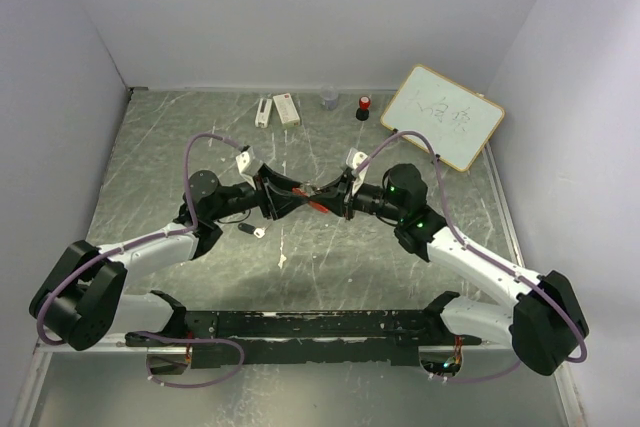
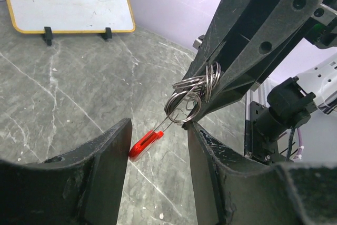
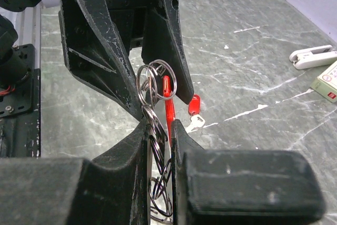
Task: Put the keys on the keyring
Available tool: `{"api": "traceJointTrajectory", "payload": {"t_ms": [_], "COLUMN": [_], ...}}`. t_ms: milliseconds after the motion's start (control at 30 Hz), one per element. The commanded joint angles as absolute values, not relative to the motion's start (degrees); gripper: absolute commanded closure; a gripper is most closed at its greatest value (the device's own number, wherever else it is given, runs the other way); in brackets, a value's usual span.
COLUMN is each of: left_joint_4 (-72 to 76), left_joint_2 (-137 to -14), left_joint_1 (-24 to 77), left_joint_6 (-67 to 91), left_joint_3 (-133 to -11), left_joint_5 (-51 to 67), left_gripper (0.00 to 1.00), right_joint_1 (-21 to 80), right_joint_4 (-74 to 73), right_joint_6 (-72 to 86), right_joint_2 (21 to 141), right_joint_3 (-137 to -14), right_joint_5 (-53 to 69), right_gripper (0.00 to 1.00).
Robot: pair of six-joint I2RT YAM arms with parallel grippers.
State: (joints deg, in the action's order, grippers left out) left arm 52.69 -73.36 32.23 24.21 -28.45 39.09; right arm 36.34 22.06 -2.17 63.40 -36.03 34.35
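Pinching the keyring [image 3: 152, 85], right gripper [image 3: 158, 128]; left gripper [image 2: 158, 128] jaws apart around it; red-tagged key [image 3: 194, 106] half hidden.

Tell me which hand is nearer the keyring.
Right. The right hand is shut on the keyring, pinching its rings. The left hand is open just in front, with the hanging rings in its gap. I cannot tell whether it touches them.

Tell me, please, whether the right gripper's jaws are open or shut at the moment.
Shut on the keyring: in the right wrist view the right gripper pinches the silver rings between its nearly touching jaws.
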Motion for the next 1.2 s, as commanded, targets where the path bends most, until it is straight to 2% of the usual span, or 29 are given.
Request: {"api": "traceJointTrajectory", "payload": {"t_ms": [0, 267, 433, 500, 867, 1167], "left_joint_4": [59.42, 61.02, 59.21, 58.46, 54.89, 48.80], "left_joint_2": [-71.70, -69.39, -68.74, -68.66, -69.79, -72.06], "left_joint_1": [33.22, 34.22, 34.53, 34.53, 34.54, 34.54], "left_joint_6": [24.29, 23.42, 22.66, 22.51, 21.51, 16.00], "left_joint_3": [-29.90, -29.23, -29.47, -29.46, -29.55, -31.49], "left_joint_5": [36.92, 35.61, 35.40, 35.05, 37.40, 43.13], "left_gripper": [0.44, 0.46, 0.64, 0.68, 0.56, 0.54], "right_joint_1": [36.64, 36.61, 36.58, 36.62, 36.61, 36.59], "right_joint_4": [22.68, 24.42, 24.91, 24.84, 23.28, 21.82], "right_joint_6": [-1.54, -0.58, -0.22, -0.35, -1.31, -2.02], "right_joint_2": [64.57, 65.07, 65.46, 65.16, 64.01, 63.30], "right_joint_3": [-34.59, -32.52, -32.17, -32.14, -32.18, -33.00], "right_joint_5": [36.30, 35.32, 35.28, 35.09, 34.50, 35.07], "right_gripper": [1.00, 1.00, 1.00, 1.00, 1.00, 1.00]}}
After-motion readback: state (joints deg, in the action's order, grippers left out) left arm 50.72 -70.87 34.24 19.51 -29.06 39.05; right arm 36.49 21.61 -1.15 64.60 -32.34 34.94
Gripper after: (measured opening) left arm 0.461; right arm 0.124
